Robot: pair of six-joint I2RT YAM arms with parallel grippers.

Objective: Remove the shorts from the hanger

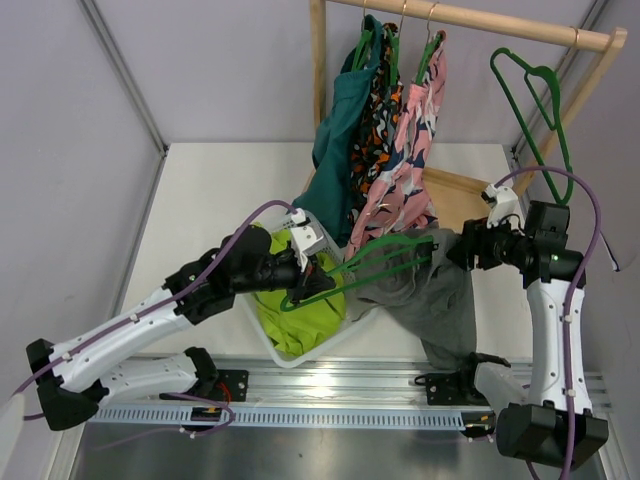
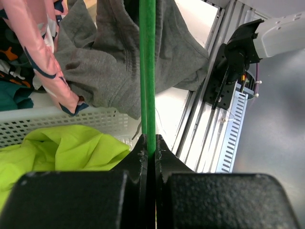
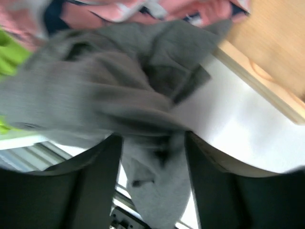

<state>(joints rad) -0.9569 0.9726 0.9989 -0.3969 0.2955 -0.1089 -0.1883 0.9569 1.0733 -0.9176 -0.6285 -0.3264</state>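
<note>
Half done at best, I'd say. My left pincer (image 2: 148,145) is clamped shut on the green hanger (image 2: 147,71), which is off the rail and runs straight out from its tips toward the right pincer (image 3: 152,143). The grey shorts (image 1: 445,300) are draped over the hanger's far end, well apart from the left pincer and right up against the right one. Most of the cloth sags below it toward the worktop (image 1: 230,190).

On the right wrist view the fingers (image 3: 95,191) stand apart with grey cloth bunched between them, but it's so blurry I can't tell if they're actually biting.

So what's done: hanger in hand, shorts within reach. What's left, as I judge it: get a sure hold on the shorts and pull them clear of the hanger. The laundry basket (image 2: 57,121) sits just under the left pincer.
</note>
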